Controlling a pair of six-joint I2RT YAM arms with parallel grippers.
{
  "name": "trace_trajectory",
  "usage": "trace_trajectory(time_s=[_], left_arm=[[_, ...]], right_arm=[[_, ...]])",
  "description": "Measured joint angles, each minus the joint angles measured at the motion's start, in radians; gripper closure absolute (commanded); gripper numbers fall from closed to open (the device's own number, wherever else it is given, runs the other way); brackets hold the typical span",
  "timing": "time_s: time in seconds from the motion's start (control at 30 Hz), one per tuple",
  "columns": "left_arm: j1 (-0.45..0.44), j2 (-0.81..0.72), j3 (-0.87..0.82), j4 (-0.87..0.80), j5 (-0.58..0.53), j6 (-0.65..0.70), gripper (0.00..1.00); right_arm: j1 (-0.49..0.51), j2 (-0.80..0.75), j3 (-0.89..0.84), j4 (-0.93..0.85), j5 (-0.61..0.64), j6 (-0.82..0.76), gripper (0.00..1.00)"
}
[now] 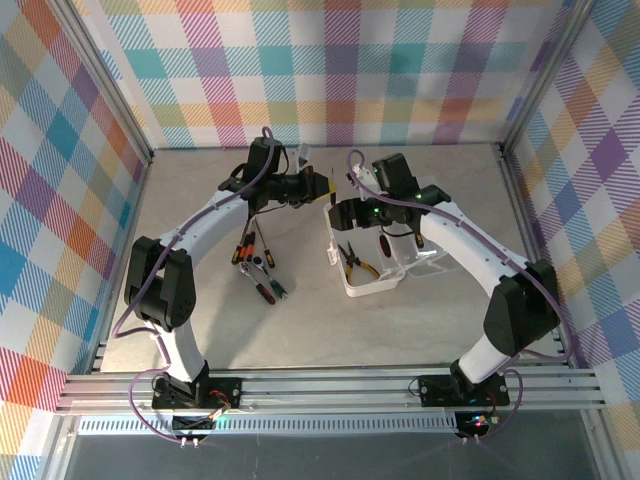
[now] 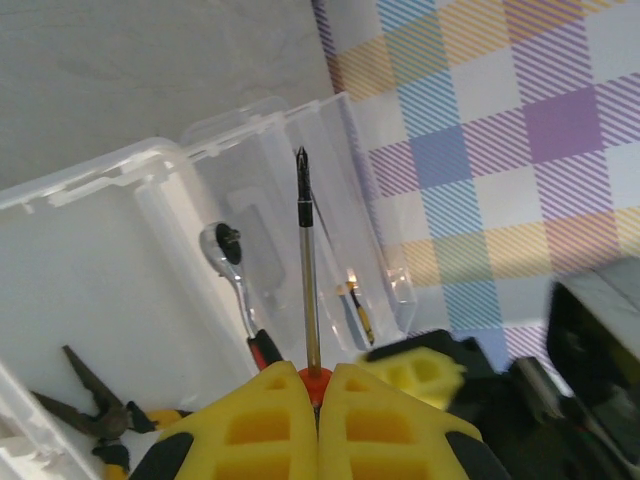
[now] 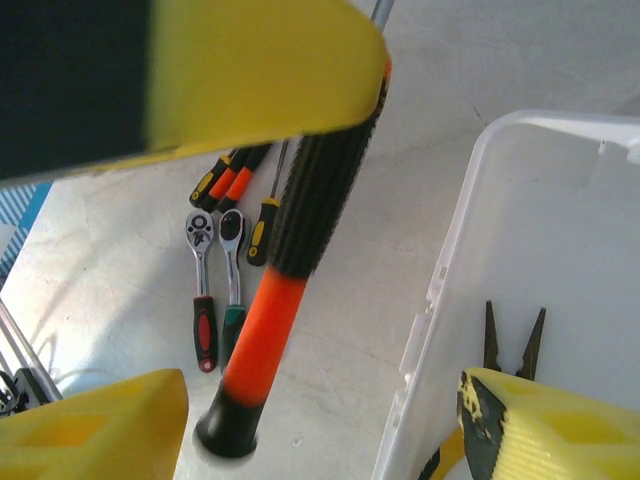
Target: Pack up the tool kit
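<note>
Left claw [image 2: 318, 405], screwdriver [image 2: 309, 280]; pliers [image 2: 98, 418], ratchet [image 2: 226, 252] in case [image 2: 90, 270]

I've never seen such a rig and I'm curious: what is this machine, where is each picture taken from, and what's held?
Two robot arms are bolted to a table. One picture looks down from above; the other two come from cameras on the wrists, so yellow fingers loom close. The left gripper is shut on the shaft end of the handle of a screwdriver; the right gripper stands open around its handle. An open plastic case holds pliers; more screwdrivers and ratchets lie beside it.
</note>
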Motion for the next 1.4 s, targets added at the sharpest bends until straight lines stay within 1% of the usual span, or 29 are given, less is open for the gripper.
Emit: trace_trajectory(time_s=[0.1,0.17,0.3,0.4,0.53,0.57,0.67,0.7,0.73,0.83,0.87,0.93,1.0,1.03,1.1,1.17,1.27,1.4], left_arm=[[-0.005,-0.01,-0.001,0.016,0.011,-0.008,1.0],[-0.006,-0.013,-0.003,0.031,0.015,-0.011,1.0],[-0.009,-0.013,-0.012,0.047,0.022,-0.022,1.0],[-0.01,-0.013,-0.02,0.057,0.026,-0.026,1.0],[-0.009,-0.017,-0.024,0.062,0.024,-0.026,1.0],[-0.01,-0.017,-0.024,0.069,0.022,-0.026,1.0],[-0.01,-0.017,-0.024,0.074,0.023,-0.026,1.0],[-0.01,-0.017,-0.024,0.074,0.022,-0.025,0.96],[-0.01,-0.017,-0.024,0.071,0.022,-0.024,0.84],[-0.006,-0.018,-0.023,0.039,0.018,0.003,0.42],[0.0,-0.02,-0.022,0.007,0.005,0.021,0.31],[0.01,-0.024,-0.01,-0.081,-0.039,0.068,0.15],[0.031,-0.037,0.003,-0.176,-0.114,0.129,0.03],[0.048,-0.048,0.009,-0.229,-0.165,0.164,0.0],[0.084,-0.073,0.018,-0.323,-0.278,0.231,0.0],[0.118,-0.097,0.023,-0.406,-0.397,0.288,0.0],[0.158,-0.111,0.023,-0.497,-0.542,0.344,0.0],[0.181,-0.111,-0.013,-0.566,-0.661,0.38,0.0]], right_arm=[[0.001,0.023,0.018,0.019,-0.002,0.016,0.38],[0.001,0.03,0.026,0.034,-0.004,0.024,0.46],[0.002,0.037,0.039,0.057,-0.004,0.048,0.6],[0.002,0.053,0.055,0.069,-0.008,0.062,0.74],[0.004,0.061,0.058,0.067,-0.003,0.083,0.95],[0.0,0.061,0.058,0.068,-0.008,0.083,0.99],[0.002,0.061,0.06,0.068,-0.003,0.083,1.0],[0.002,0.061,0.06,0.064,-0.002,0.082,1.0],[0.002,0.06,0.061,0.059,0.001,0.079,1.0],[0.0,0.055,0.072,0.026,0.029,0.056,1.0],[-0.001,0.047,0.074,0.002,0.043,0.044,1.0],[-0.022,0.024,0.075,-0.049,0.078,0.019,1.0],[-0.063,-0.004,0.075,-0.106,0.127,-0.011,1.0],[-0.093,-0.022,0.075,-0.138,0.158,-0.028,1.0],[-0.153,-0.051,0.075,-0.195,0.219,-0.065,1.0],[-0.216,-0.068,0.084,-0.267,0.306,-0.1,1.0],[-0.303,-0.063,0.094,-0.353,0.441,-0.136,1.0],[-0.368,-0.043,0.094,-0.43,0.554,-0.17,1.0]])
